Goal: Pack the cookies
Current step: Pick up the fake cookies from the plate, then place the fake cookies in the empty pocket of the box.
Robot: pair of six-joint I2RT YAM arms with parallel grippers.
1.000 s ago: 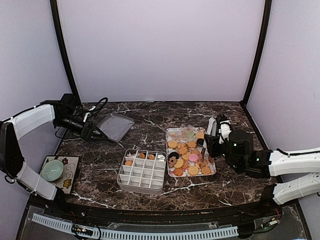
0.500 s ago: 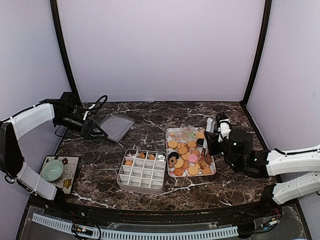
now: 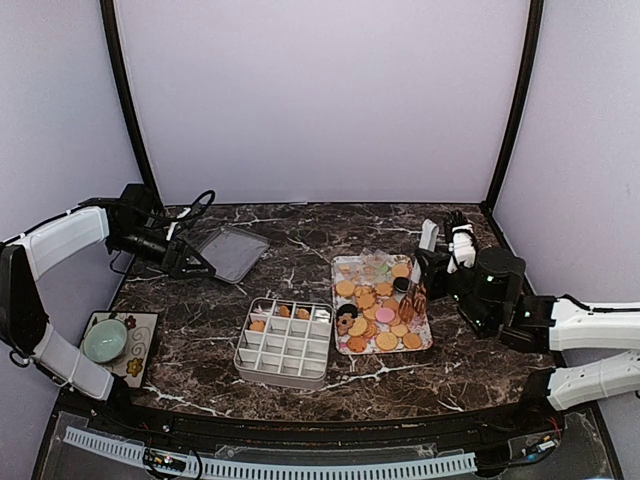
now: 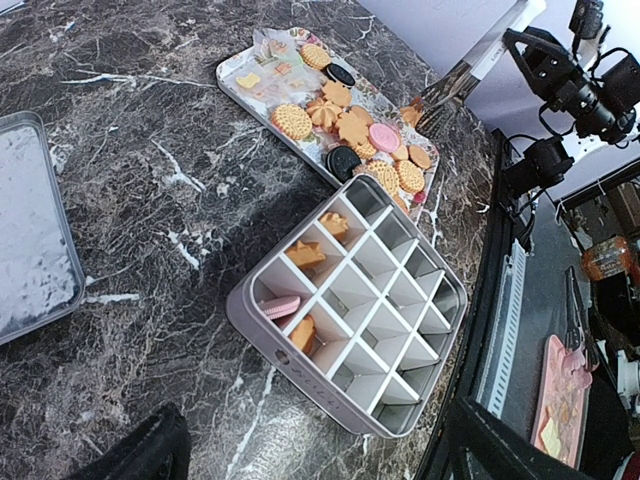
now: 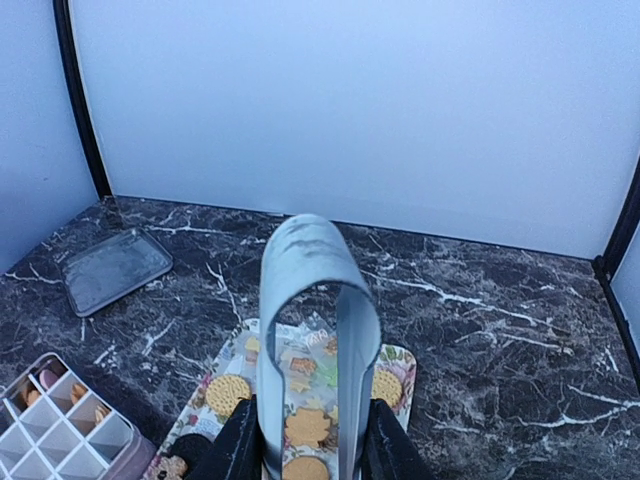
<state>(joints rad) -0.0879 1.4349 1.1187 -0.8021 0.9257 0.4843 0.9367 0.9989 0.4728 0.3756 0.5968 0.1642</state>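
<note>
The cookies (image 3: 375, 305) lie heaped on a flower-patterned tray (image 3: 337, 300): round golden ones, black rounds and a pink one. They also show in the left wrist view (image 4: 340, 125) and the right wrist view (image 5: 305, 425). My right gripper (image 3: 440, 265) is shut on the metal tongs (image 3: 418, 285), whose looped end (image 5: 310, 300) stands between my fingers (image 5: 240, 445). The tong tips hang over the tray's right side; I cannot tell if they hold a cookie. A grey compartment box (image 3: 285, 340) holds a few cookies (image 4: 305, 335) in one edge row and one in the next row. My left gripper (image 3: 190, 265) is open and empty.
A flat metal lid (image 3: 232, 252) lies at the back left beside my left gripper. A teal bowl (image 3: 105, 340) stands on a flowered mat at the front left. A black cable loops behind the left arm. The table's right edge is near the right arm.
My right arm has risen a little over the tray's right side, taking the tongs with it. The left arm has barely moved.
</note>
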